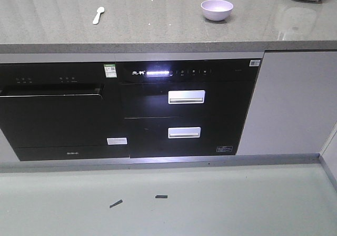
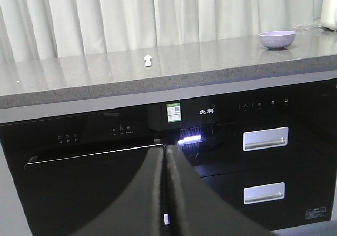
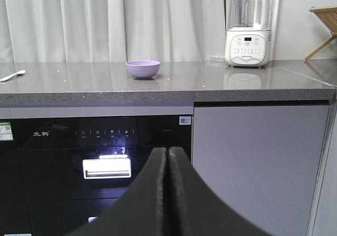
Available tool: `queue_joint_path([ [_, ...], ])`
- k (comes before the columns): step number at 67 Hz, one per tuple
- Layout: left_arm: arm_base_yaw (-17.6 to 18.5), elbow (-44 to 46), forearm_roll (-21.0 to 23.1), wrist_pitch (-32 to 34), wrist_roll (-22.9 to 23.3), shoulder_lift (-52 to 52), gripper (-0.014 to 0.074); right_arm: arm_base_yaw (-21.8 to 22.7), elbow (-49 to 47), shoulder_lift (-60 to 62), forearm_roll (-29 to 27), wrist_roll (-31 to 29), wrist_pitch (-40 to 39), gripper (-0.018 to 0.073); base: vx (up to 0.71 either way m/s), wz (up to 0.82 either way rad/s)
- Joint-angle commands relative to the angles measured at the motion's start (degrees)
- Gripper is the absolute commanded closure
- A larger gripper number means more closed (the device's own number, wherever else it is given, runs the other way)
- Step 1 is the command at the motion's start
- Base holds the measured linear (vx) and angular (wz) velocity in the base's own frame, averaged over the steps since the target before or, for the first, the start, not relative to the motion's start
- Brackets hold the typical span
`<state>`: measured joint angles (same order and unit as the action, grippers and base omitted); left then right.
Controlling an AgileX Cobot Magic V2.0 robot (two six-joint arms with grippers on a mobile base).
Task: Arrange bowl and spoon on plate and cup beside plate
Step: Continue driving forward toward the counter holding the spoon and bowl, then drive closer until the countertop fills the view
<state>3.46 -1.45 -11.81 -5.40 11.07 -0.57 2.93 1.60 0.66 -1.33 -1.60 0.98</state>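
Front view: the bowl (image 1: 216,9) sits at one o'clock on the grey counter (image 1: 158,28), with the spoon (image 1: 98,15) well apart at eleven. No plate and no cup anywhere in shot.

Left wrist view: the left gripper (image 2: 165,157) has its jaws pressed together, holding nothing, low before the black appliance (image 2: 79,162). Spoon at twelve, bowl at two.

Right wrist view: the right gripper (image 3: 168,159) is likewise closed and empty, bowl at eleven.

By my read, nothing is arranged yet; every step is left.
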Motion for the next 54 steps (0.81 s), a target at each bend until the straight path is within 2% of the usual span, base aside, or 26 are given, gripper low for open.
queue_joint_path([
  [1,0.0,0.4,0.0,4.3,0.6,-0.3,0.0603,0.3,0.2,0.4,0.1,-0.3,-4.4,0.0565,0.07,-0.02],
  [54,0.0,0.4,0.0,4.3,0.6,-0.3,0.0603,0.3,0.2,0.4,0.1,-0.3,-4.4,0.0565,0.06,-0.01],
])
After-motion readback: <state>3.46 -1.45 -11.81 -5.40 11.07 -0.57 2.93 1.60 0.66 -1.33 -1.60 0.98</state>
